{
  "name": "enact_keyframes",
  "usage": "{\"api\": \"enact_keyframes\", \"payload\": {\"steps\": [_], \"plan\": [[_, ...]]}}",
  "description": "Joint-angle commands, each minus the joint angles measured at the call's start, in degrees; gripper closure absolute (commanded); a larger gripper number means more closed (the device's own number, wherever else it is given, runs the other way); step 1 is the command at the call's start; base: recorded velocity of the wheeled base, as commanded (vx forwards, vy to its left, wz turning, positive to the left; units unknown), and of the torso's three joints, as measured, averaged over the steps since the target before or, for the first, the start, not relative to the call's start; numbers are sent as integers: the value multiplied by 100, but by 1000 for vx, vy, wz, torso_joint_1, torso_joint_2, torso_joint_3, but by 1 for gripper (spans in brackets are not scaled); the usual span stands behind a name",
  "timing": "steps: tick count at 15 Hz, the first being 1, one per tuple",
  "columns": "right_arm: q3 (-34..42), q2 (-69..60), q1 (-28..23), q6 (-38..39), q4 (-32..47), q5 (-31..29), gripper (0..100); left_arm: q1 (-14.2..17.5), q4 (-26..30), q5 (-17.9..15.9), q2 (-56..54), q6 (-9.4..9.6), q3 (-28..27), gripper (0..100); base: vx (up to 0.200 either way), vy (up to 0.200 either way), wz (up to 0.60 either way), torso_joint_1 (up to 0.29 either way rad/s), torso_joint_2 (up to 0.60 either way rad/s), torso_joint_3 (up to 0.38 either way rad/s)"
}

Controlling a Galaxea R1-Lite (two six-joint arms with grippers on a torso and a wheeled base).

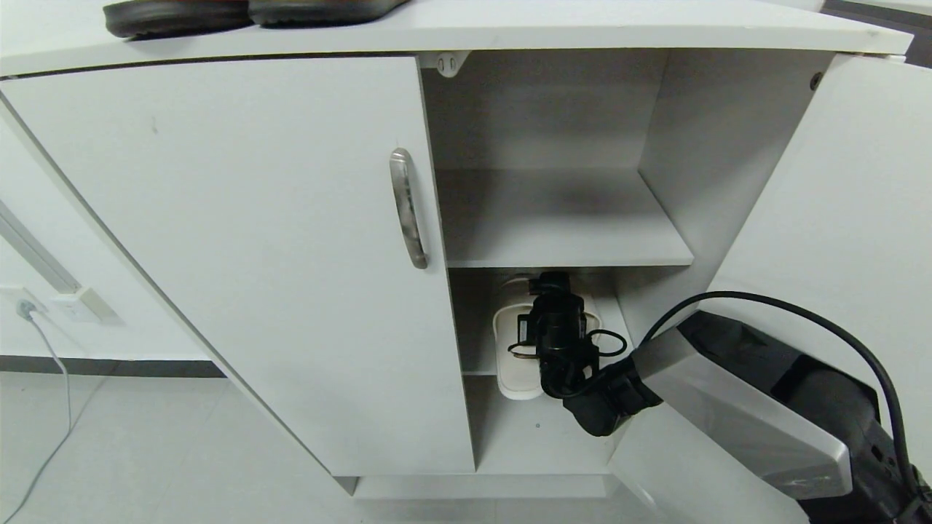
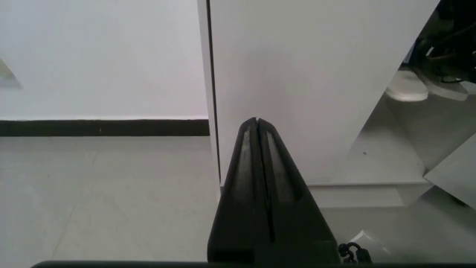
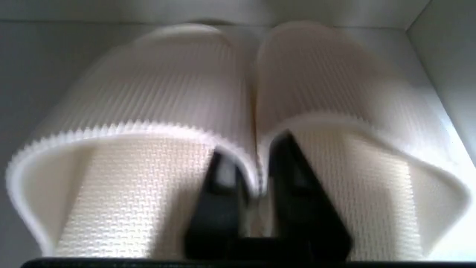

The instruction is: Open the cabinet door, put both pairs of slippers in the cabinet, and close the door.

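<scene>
The tall white board cabinet (image 1: pixel 582 29) has its flat white right door (image 1: pixel 837 255) swung wide, just outboard of the right arm, so the opening step is done. The matching left door (image 1: pixel 218 255), with a curved brushed-metal handle (image 1: pixel 408 211), is shut on the opposite side of the right gripper (image 1: pixel 551 287). The bare white middle shelf (image 1: pixel 553 233) lies directly above that gripper, which is deep in the lower compartment.

A pair of white ribbed foam slippers (image 1: pixel 510 356) sits under and around the gripper, apparently resting on the compartment floor, toes toward the back wall. In the right wrist view the black fingers (image 3: pixel 219 190) are drawn close together, with the adjoining inner strap edges of the white slippers (image 3: pixel 149 149) pinched between them. I judge the first pair is placed but not yet let go.

A pair of dark rubbery slippers (image 1: pixel 175 16) lies on the cabinet top, high above the right gripper and over toward the shut door. That pair has yet to go in.

The left gripper (image 2: pixel 256 130) hangs low outside the cabinet, facing the near corner of the shut door. Its fingers are pressed together with nothing between them.

Left to do: release the white pair, fetch and stow the dark pair, and close the right door.
</scene>
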Motion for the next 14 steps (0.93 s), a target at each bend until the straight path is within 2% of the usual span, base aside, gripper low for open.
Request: {"api": "enact_keyframes", "payload": {"steps": [1,3,8,14], "plan": [[6,-5,2,-16,0,-7,0,1,-2,1,7,-4,1,100,0,0,0,0,0,0],[85,-40,11,-77,-35,-42,0,1,6,1,7,-4,1,100,0,0,0,0,0,0],[1711,-1068,248,-86,-554,-42,0,1,-2,1,7,14,1,100,0,0,0,0,0,0],[3803,-2026,767,-77,-1723,169,0,1,-2,-7,7,14,1,100,0,0,0,0,0,0]]}}
